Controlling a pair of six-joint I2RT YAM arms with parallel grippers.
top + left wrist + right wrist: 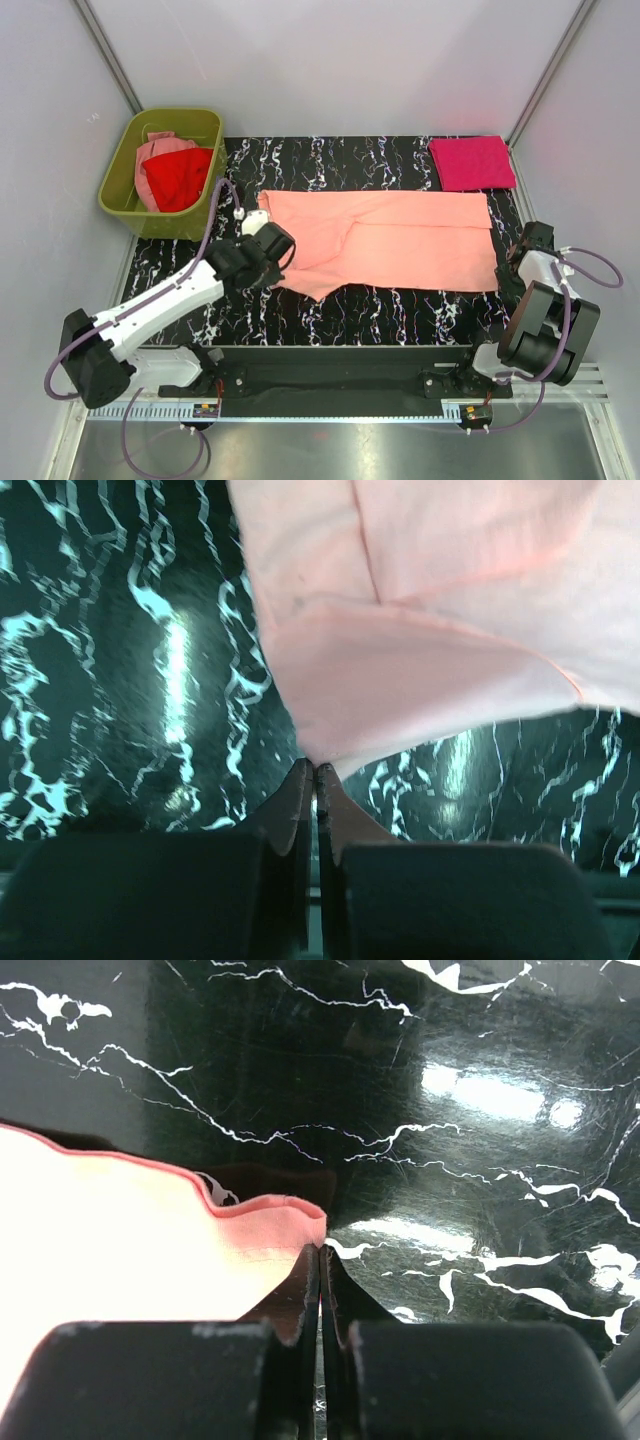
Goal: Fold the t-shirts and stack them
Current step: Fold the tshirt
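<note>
**One folded, one in hand, two waiting**

Magenta t-shirt (pixel 472 162) sits folded at the table's (pixel 400 315) far right corner, the only one done. Red t-shirt (pixel 178 178) and dusty pink t-shirt (pixel 160 150) lie bunched in the olive bin (pixel 120 190). Salmon t-shirt (pixel 385 240) lies mid-table as a long strip. Left gripper (pixel 313 770) is clamped tight on its near-left edge, right gripper (pixel 320 1252) on the near-right hem corner — cloth pinched at the very tips of both. My read: cross fold and stacking remain.

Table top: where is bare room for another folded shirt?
Free: the far strip between green bin and folded magenta shirt; the near strip between salmon shirt and arm bases. Crowded: the salmon shirt's two ends, where left arm and right arm grip it.
</note>
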